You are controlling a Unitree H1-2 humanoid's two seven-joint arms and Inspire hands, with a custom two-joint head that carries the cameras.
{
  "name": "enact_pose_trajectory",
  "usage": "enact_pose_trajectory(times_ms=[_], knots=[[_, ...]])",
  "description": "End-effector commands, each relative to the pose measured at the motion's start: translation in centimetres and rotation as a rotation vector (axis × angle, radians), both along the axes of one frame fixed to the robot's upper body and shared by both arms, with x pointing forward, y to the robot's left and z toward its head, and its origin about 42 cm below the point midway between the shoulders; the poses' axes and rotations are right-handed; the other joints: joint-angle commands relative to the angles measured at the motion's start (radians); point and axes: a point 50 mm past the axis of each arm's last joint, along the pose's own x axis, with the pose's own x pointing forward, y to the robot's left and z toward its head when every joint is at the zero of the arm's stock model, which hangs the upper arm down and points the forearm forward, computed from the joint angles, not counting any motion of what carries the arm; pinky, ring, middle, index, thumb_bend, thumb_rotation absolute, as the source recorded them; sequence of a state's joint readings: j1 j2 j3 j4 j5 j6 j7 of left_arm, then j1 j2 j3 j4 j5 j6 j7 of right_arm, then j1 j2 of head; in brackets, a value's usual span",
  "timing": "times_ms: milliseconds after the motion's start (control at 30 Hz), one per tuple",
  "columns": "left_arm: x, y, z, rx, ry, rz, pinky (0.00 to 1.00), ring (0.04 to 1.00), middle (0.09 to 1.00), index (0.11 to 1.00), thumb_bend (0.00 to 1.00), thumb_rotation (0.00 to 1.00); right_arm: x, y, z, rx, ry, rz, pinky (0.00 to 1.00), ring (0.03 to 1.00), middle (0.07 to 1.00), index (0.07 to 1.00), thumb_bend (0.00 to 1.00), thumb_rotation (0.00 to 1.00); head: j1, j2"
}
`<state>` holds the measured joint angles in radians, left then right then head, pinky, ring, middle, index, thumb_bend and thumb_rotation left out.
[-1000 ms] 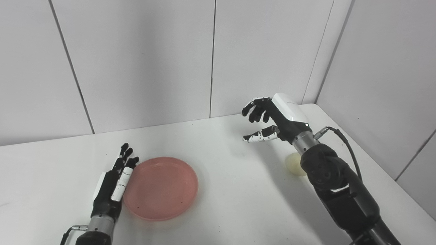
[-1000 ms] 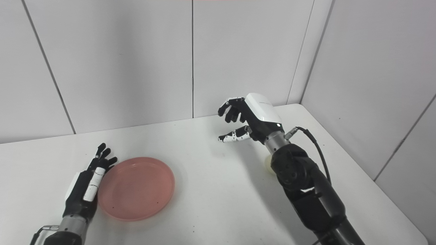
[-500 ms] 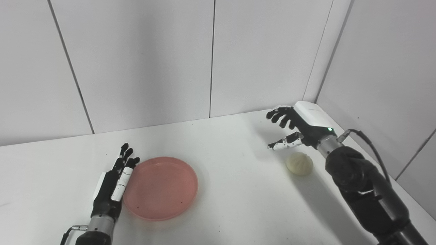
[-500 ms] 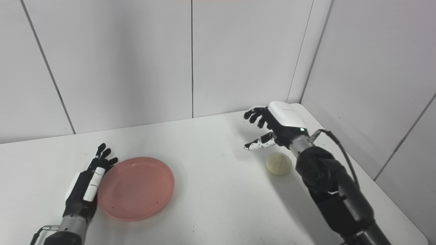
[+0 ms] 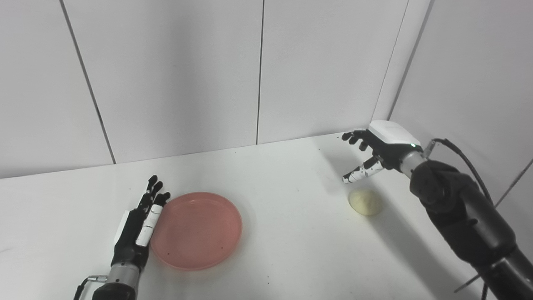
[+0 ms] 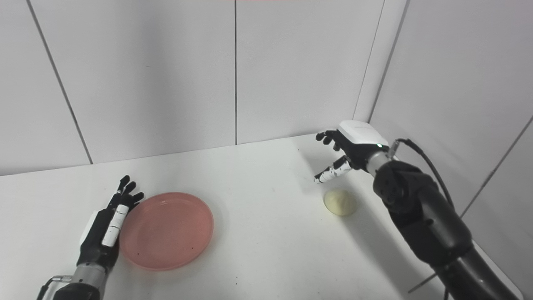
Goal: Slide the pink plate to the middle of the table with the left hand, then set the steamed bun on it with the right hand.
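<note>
Left hand (image 5: pixel 139 225) lying flat with fingers straight and together, touching the left rim of the round pink plastic plate (image 5: pixel 196 230), right hand (image 5: pixel 377 152) hovering spread, empty, beyond the pale round steamed bun (image 5: pixel 365 202), bun sitting well right of the plate on the white table (image 5: pixel 291 250).

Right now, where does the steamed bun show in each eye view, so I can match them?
Left eye view: steamed bun lies right of centre on the table, below the open right hand.
Right eye view: steamed bun sits nearer centre, under the same hand.
Shared landmark: the pink plate, lower left.
</note>
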<state>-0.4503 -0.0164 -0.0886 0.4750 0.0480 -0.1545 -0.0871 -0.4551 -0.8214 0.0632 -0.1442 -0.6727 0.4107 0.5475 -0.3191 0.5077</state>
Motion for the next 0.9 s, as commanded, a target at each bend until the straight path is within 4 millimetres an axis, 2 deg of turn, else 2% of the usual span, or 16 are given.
enact_pose_trajectory(times_ms=[0,133,367,567,733,867], knots=[[-0.3,-0.4,-0.8,-0.007,0.024,-0.009,0.91,0.911,0.986,1.000,0.81,0.88,0.4,-0.4,2.7,-0.039,-0.010,-0.018,0.63,0.786,0.842,0.811,1.00,0.31,0.000,0.000],[-0.3,-0.5,-0.8,-0.014,0.023,-0.020,0.93,0.917,0.990,1.000,0.81,0.87,1.1,0.0,3.1,-0.099,0.092,-0.003,0.69,0.839,0.881,0.815,1.00,0.30,0.002,-0.002],[-0.2,-0.5,-0.9,-0.011,0.024,-0.026,0.94,0.923,0.990,1.000,0.83,0.87,2.4,0.1,2.8,-0.137,0.209,-0.019,0.71,0.846,0.875,0.801,1.00,0.28,0.003,-0.001],[-0.4,-0.5,-0.7,-0.009,0.022,-0.021,0.92,0.904,0.987,1.000,0.81,0.87,3.1,0.1,1.8,-0.148,0.280,-0.072,0.71,0.852,0.893,0.805,1.00,0.21,0.004,0.003],[-0.4,-0.3,-0.8,-0.006,0.021,-0.022,0.91,0.899,0.990,1.000,0.82,0.88,3.9,-0.4,0.1,-0.225,0.358,-0.133,0.74,0.853,0.891,0.815,1.00,0.26,0.002,0.005],[-0.4,-0.3,-0.8,-0.006,0.020,-0.023,0.90,0.897,0.989,1.000,0.81,0.87,4.3,-1.1,-0.7,-0.226,0.386,-0.163,0.79,0.855,0.873,0.814,1.00,0.26,0.003,0.005]])
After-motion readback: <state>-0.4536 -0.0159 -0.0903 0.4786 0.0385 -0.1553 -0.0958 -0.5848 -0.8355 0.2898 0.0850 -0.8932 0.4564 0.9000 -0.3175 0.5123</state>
